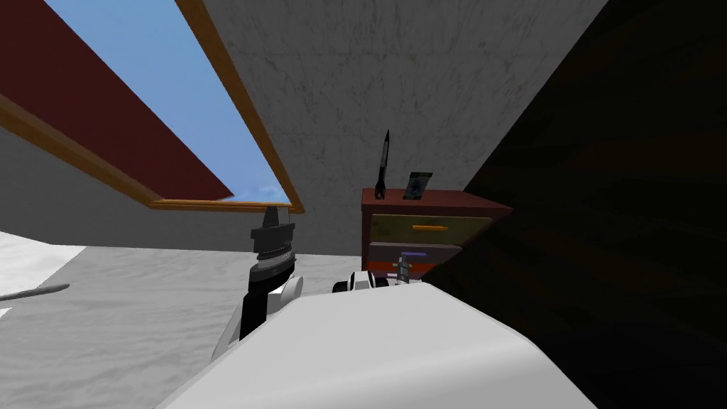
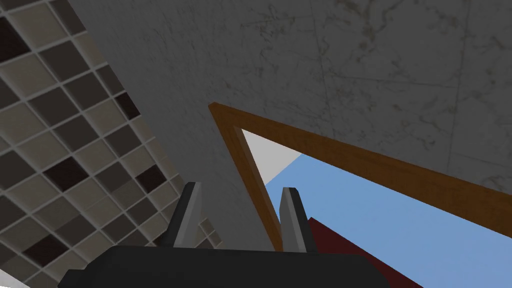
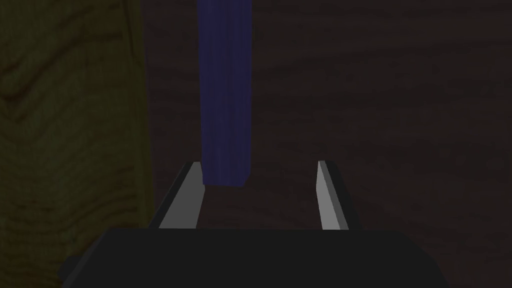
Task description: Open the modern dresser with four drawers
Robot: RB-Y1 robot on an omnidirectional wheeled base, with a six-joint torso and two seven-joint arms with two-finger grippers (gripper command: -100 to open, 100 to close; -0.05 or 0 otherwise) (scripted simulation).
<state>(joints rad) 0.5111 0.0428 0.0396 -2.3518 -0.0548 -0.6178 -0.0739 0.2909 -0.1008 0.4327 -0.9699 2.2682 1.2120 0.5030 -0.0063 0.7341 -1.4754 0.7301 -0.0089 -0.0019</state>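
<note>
Where the mottled grey wall meets a dark wood-grained plane, the dresser stands, a boxy piece with a reddish-brown top and 3 flat drawer fronts on show, all pushed in. The top drawer is olive with wavy grain and a slim orange bar handle. The second drawer is dull brown with fine grain, and below it runs an orange-red drawer. On the dresser's top stand a thin black rocket-shaped figure and a small dark card, near each other. The right gripper is at the second drawer's front, its 2 blade fingers spread wide; the square end of the blue bar handle lies in the gap, just beside 1 finger and unclamped. The left gripper is raised well left of the dresser, fingers apart around nothing.
</note>
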